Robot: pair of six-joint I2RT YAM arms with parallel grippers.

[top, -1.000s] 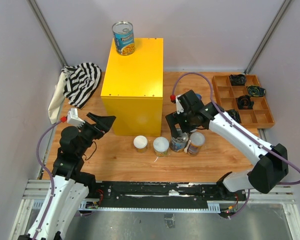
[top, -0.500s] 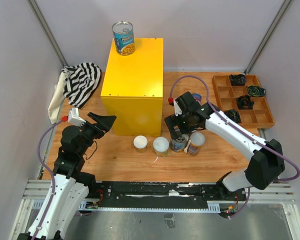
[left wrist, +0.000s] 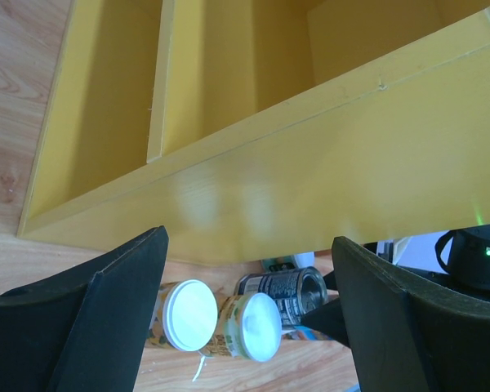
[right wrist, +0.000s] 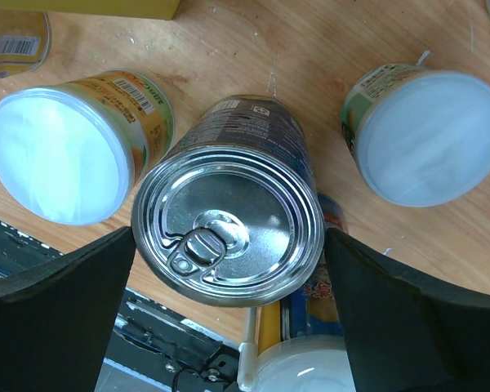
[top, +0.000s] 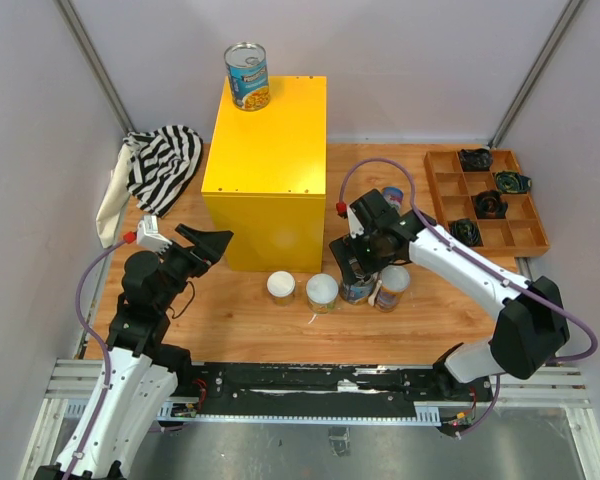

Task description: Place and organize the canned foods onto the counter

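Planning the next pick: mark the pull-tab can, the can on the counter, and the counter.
pull-tab can [right wrist: 227, 222], right wrist view, on its silver lid.
can on the counter [top: 248, 82], top external view, on its label.
counter [top: 275, 135], top external view, on its bare top face.

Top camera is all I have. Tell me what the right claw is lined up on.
Observer: In the right wrist view the right claw is open, with one finger on either side of an upright pull-tab can that has a bare silver top. I cannot tell whether the fingers touch it.
Operator: Now report what the left wrist camera shows of the counter.
Observer: One face of the counter is open, with a divider inside. Your view shows only smooth closed faces.
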